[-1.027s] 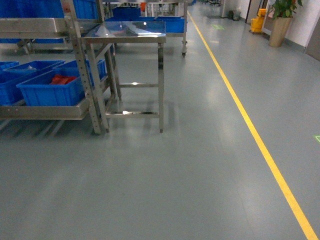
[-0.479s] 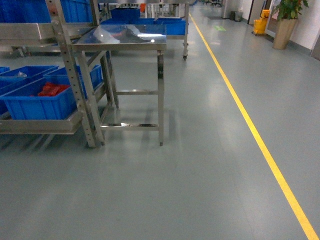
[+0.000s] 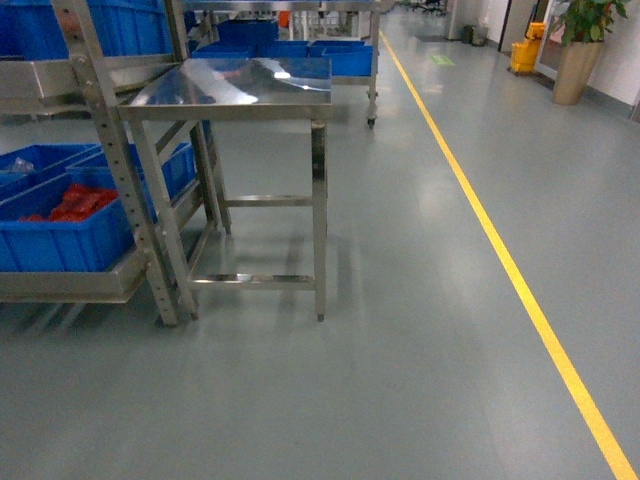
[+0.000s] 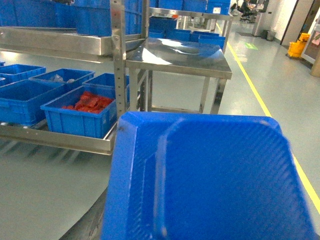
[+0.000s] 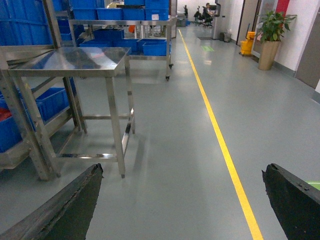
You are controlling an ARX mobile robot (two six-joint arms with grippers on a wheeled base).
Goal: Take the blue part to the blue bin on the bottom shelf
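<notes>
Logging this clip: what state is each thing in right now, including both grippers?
Steel table: upright, top bare.
Blue bin on bottom shelf: holds red parts.
Blue part: fills the left wrist view, grip hidden.
Right gripper: open, empty.
Left gripper: not visible.

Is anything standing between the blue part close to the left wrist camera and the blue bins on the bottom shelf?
Nothing visible does. Only bare floor lies between the blue part and the bottom shelf with its blue bins. The steel table stands beside the rack, off that path.
</notes>
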